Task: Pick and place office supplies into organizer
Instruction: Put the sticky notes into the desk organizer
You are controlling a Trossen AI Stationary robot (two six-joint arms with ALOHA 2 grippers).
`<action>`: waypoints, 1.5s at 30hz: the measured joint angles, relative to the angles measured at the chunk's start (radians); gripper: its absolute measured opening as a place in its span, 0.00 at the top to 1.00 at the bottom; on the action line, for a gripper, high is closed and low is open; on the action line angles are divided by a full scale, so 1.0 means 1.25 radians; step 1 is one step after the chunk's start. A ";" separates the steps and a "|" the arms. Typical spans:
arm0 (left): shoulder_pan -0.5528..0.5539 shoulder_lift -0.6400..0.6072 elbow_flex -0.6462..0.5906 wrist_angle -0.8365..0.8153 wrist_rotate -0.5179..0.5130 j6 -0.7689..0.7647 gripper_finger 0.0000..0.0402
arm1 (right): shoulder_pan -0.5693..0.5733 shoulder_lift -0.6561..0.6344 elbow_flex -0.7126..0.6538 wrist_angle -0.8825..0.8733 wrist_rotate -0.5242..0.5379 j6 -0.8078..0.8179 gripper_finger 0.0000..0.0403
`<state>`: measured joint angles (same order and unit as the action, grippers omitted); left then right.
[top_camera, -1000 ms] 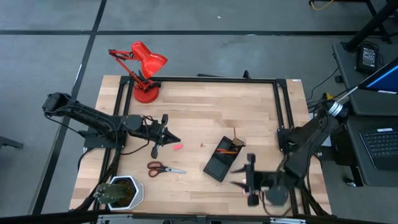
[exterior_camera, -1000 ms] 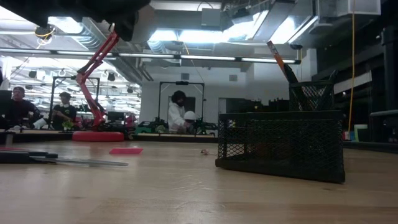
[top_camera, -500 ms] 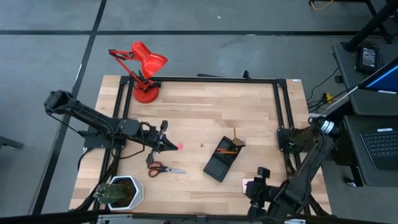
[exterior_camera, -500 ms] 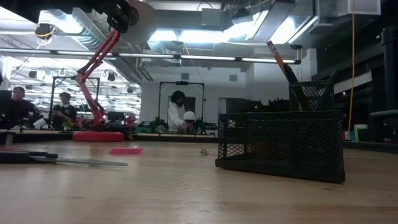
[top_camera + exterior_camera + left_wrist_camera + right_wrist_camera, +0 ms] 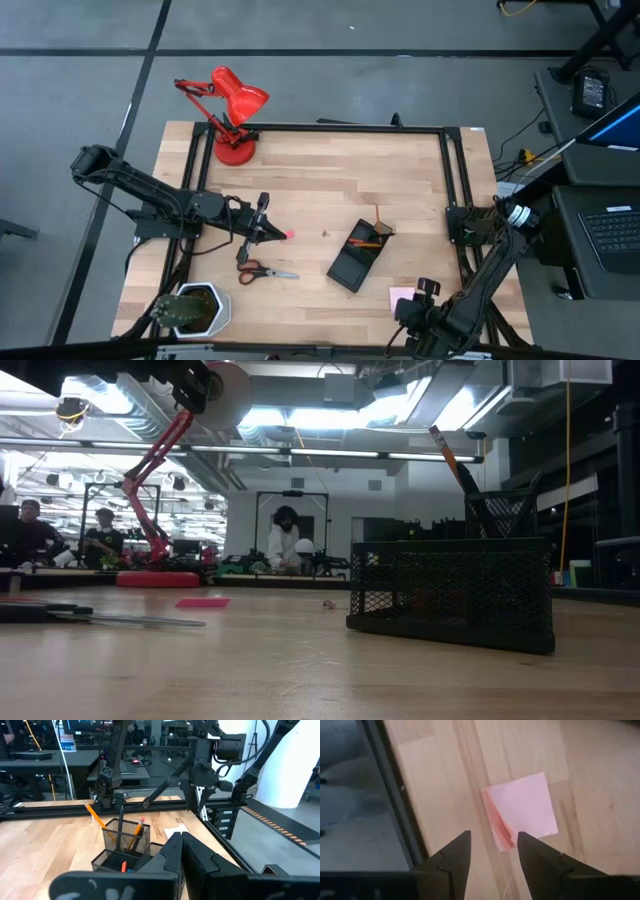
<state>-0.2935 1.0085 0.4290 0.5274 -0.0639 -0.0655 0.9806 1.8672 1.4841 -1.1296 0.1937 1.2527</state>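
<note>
My left gripper [image 5: 280,234] [image 5: 182,837] is shut and hangs above the table, over a pink eraser piece [image 5: 289,235] [image 5: 203,602] that lies flat on the wood. My right gripper [image 5: 412,312] [image 5: 492,837] is open near the table's near edge and points down. The near corner of the pink sticky-note pad [image 5: 403,296] [image 5: 522,810] shows between its fingers, and the pad lies flat. The black mesh organizer [image 5: 355,255] [image 5: 450,590] [image 5: 125,845] has pencils [image 5: 100,822] standing in its cup. Red-handled scissors [image 5: 265,270] lie near the left gripper.
A red desk lamp [image 5: 228,110] stands at the far left corner and a potted plant [image 5: 195,305] at the near left corner. A tiny piece [image 5: 326,235] lies between eraser and organizer. A black frame rail [image 5: 395,795] runs along the table's edge beside the pad.
My right arm has drawn back toward the near edge and turned, and the pink pad, hidden under it before, now lies in the open. My left gripper has shifted slightly toward the near edge, closer over the eraser. The eraser has stayed on the table.
</note>
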 joint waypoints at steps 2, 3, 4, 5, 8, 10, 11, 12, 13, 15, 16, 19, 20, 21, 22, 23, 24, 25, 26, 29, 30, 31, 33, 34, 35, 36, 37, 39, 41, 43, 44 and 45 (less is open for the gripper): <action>0.000 0.000 0.000 0.000 0.000 0.000 0.99 | 0.000 0.011 0.000 -0.004 -0.009 -0.001 0.60; 0.000 0.000 0.000 0.000 0.000 0.000 0.99 | 0.000 0.016 0.000 -0.005 -0.009 -0.003 0.60; 0.000 0.000 0.000 0.000 0.000 0.000 0.99 | 0.000 0.021 0.000 -0.005 -0.009 -0.009 0.60; 0.000 0.000 0.000 0.000 0.000 0.000 0.99 | 0.000 0.027 0.000 -0.005 -0.009 -0.019 0.60; 0.000 0.000 0.000 0.000 0.000 0.000 0.99 | 0.001 0.051 0.000 -0.006 -0.011 -0.036 0.60; 0.000 0.000 0.000 -0.001 0.000 0.000 0.99 | 0.003 0.064 0.000 -0.006 -0.014 -0.061 0.60; 0.000 0.000 0.000 -0.002 0.000 0.000 0.99 | 0.004 0.071 0.000 -0.006 -0.016 -0.065 0.60; 0.000 0.000 0.000 -0.002 0.000 0.000 0.99 | 0.004 0.077 0.000 -0.006 -0.016 -0.067 0.60; 0.000 0.000 0.000 -0.002 0.000 0.000 0.99 | 0.004 0.082 0.000 -0.007 -0.017 -0.068 0.60; 0.000 0.000 0.000 -0.003 0.000 0.000 0.99 | 0.004 0.086 -0.001 -0.007 -0.022 -0.067 0.60; 0.000 0.000 0.000 -0.003 0.000 0.000 0.99 | 0.004 0.086 -0.001 -0.007 -0.027 -0.067 0.60; 0.000 0.000 0.000 -0.003 0.000 0.000 0.99 | 0.004 0.086 -0.001 -0.015 -0.031 -0.064 0.60; 0.000 0.000 0.000 -0.003 0.000 0.000 0.99 | 0.004 0.086 -0.001 -0.017 -0.031 -0.064 0.60; 0.000 0.000 0.000 -0.004 0.000 0.000 0.99 | 0.003 0.086 -0.001 -0.018 -0.031 -0.064 0.60; 0.000 0.000 0.000 -0.004 0.000 0.000 0.99 | 0.000 0.087 -0.001 -0.019 -0.031 -0.064 0.60; 0.000 0.000 0.000 -0.004 0.000 0.000 0.99 | -0.002 0.088 -0.002 -0.020 -0.031 -0.064 0.60; 0.000 0.000 0.000 -0.004 0.000 0.000 0.99 | -0.004 0.090 -0.006 -0.020 -0.032 -0.064 0.60; 0.000 0.000 0.000 -0.004 0.000 0.000 0.99 | -0.007 0.092 -0.013 -0.015 -0.034 -0.064 0.60; 0.000 0.000 0.000 -0.004 0.000 0.000 0.99 | -0.009 0.095 -0.024 -0.007 -0.045 -0.065 0.60; 0.000 0.000 0.000 -0.006 0.000 0.000 0.99 | -0.018 0.098 -0.064 0.018 -0.088 -0.067 0.60; 0.000 0.000 0.000 -0.006 0.000 0.000 0.99 | -0.018 0.097 -0.073 0.021 -0.090 -0.067 0.60; 0.000 0.000 0.000 -0.006 0.000 0.000 0.99 | -0.018 0.097 -0.079 0.023 -0.088 -0.068 0.60; 0.000 0.000 0.000 -0.006 0.000 0.000 0.99 | -0.019 0.096 -0.086 0.032 -0.089 -0.075 0.60; 0.000 0.000 0.000 -0.006 0.000 0.000 0.99 | -0.019 0.095 -0.088 0.037 -0.088 -0.081 0.60; 0.000 0.000 0.000 -0.006 0.000 0.000 0.99 | -0.020 0.095 -0.090 0.046 -0.089 -0.085 0.60; 0.000 0.000 0.000 -0.006 0.000 0.000 0.99 | -0.020 0.095 -0.091 0.061 -0.089 -0.087 0.60; 0.000 0.000 0.000 -0.006 0.000 0.000 0.99 | -0.020 0.095 -0.092 0.075 -0.089 -0.088 0.60; 0.000 0.000 0.000 -0.006 0.000 0.000 0.99 | -0.020 0.095 -0.092 0.096 -0.088 -0.088 0.60; 0.000 0.000 0.000 -0.006 0.000 0.000 0.99 | -0.020 0.095 -0.092 0.105 -0.088 -0.087 0.60; 0.000 0.000 0.000 -0.006 0.000 0.000 0.99 | -0.020 0.095 -0.092 0.104 -0.088 -0.088 0.60; 0.000 0.000 0.000 -0.006 0.000 0.000 0.99 | -0.020 0.095 -0.092 0.102 -0.088 -0.088 0.60; 0.000 0.000 0.000 -0.006 0.000 0.000 0.99 | -0.020 0.095 -0.092 0.097 -0.087 -0.087 0.60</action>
<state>-0.2935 1.0088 0.4290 0.5194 -0.0635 -0.0658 0.9554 1.9862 1.3692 -1.0084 0.0844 1.1441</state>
